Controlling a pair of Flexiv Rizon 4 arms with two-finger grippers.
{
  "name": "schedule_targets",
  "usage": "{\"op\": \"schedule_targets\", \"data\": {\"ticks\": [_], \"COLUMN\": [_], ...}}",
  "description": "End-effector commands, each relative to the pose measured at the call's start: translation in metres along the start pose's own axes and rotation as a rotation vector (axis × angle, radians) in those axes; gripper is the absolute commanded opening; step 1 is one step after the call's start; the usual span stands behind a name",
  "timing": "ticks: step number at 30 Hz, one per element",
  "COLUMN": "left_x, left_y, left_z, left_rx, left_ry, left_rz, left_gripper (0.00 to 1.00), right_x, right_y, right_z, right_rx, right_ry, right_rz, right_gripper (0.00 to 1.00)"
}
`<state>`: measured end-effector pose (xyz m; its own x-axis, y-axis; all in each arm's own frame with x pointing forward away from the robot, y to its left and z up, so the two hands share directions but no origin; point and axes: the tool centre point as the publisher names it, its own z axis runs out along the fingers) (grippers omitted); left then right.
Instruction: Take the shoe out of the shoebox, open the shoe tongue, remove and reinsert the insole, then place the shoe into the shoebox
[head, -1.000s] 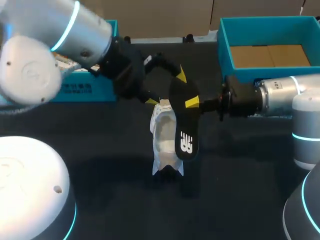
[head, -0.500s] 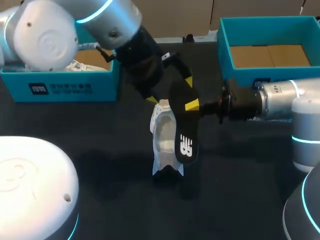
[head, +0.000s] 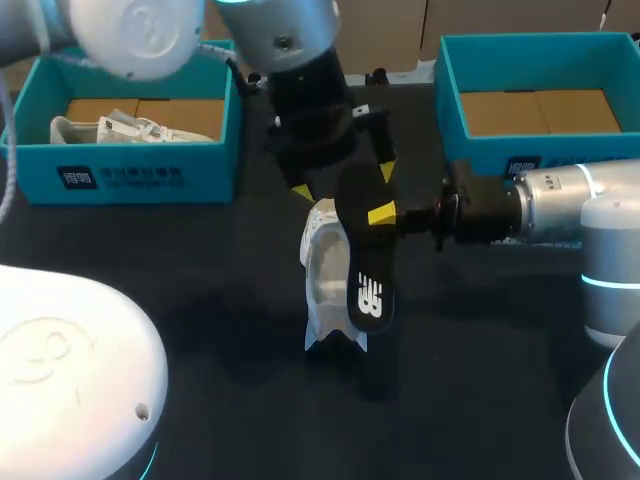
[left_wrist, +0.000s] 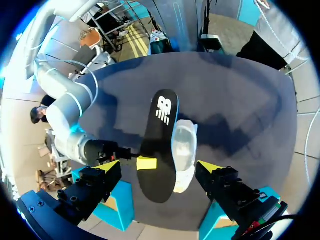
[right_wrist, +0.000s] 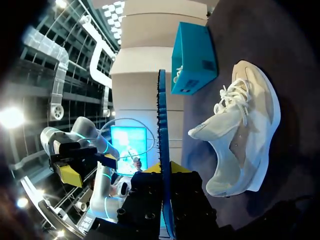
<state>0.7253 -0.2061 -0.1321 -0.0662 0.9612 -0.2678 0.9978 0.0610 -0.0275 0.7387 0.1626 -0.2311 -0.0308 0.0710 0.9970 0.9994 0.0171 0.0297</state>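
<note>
While the right tool (head: 385, 212) is clamping the far half of the black insole (head: 366, 262) between its fingers, the insole is being held out flat just right of the white shoe (head: 324, 272), its near end pointing level above the bench (head: 200, 290). The shoe is sitting mid-bench, well apart from both boxes. The left tool (head: 343, 182) is hovering over the shoe's far end with its fingers spread apart, gripping nothing. A teal shoebox (head: 140, 178) is sitting at the far left with a second shoe (head: 105, 128) lying inside, and another shoebox (head: 470, 135) is sitting at the far right.
</note>
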Motion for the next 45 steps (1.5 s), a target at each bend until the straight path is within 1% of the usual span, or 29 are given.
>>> {"op": "schedule_targets", "data": {"ticks": [1, 13, 45], "left_x": [-0.006, -0.010, -0.013], "left_y": [0.002, 0.009, 0.014], "left_z": [0.000, -0.002, 0.005], "left_rx": [-0.003, -0.023, -0.008], "left_ry": [0.213, 0.201, 0.165], "left_rz": [-0.003, -0.009, -0.020], "left_gripper": [1.00, 1.00, 1.00], "right_x": [-0.002, -0.003, -0.003], "right_y": [-0.001, -0.002, 0.003], "right_z": [0.001, 0.003, 0.000], "right_rx": [-0.002, -0.001, 0.003], "right_ry": [0.000, 0.005, 0.007], "right_rz": [0.000, -0.002, -0.002], "right_gripper": [0.00, 0.00, 0.00]}}
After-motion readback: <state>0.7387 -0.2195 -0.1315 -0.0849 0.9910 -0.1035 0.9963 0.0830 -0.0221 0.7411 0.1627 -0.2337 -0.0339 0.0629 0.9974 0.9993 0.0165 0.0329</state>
